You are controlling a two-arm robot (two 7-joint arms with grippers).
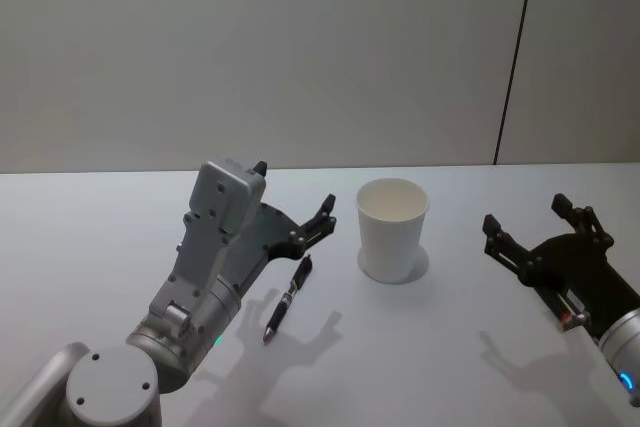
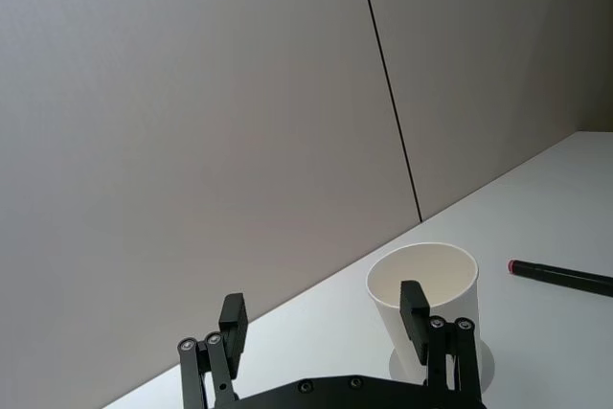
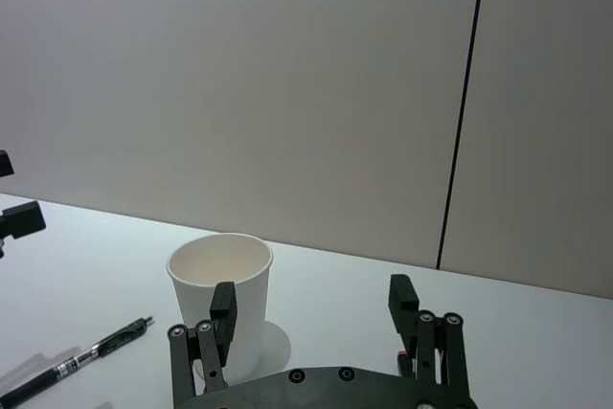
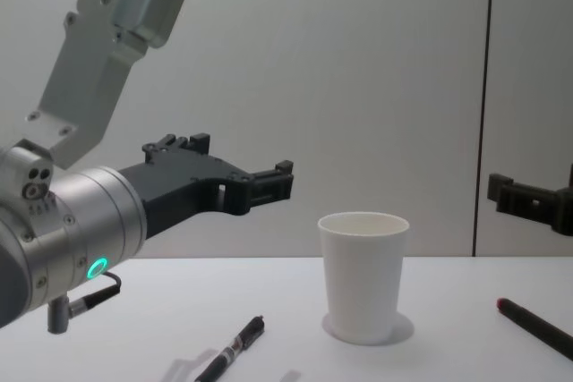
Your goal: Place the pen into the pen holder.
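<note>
The pen (image 1: 288,299) lies flat on the white table (image 1: 90,247), at a slant. Its writing tip points towards the robot and its other end points away, towards the wall. We see it also in the chest view (image 4: 235,347) and in the right wrist view (image 3: 81,361), where the printed band on its barrel shows.

Nothing touches the pen. It is to the left of the pen holder (image 1: 392,232), near it but apart from it. The pen holder is a white paper cup that stands upright with its mouth open (image 4: 363,261); we cannot see down to its bottom.

The left gripper (image 1: 293,190) is just beyond the far end of the pen and a little to its left. In the chest view the left gripper (image 4: 246,167) hangs in the air well above the table, so the pen is below it and nearer to the robot. Its fingers are spread apart and hold nothing. In the left wrist view (image 2: 324,318) one black finger (image 2: 414,306) stands in front of the cup (image 2: 445,270).

The right gripper (image 1: 527,215) is on the other side of the cup, well apart from the pen, also with its fingers spread and nothing between them (image 3: 312,302).

A second pen (image 4: 537,326) with a red end lies on the table to the right of the cup.
</note>
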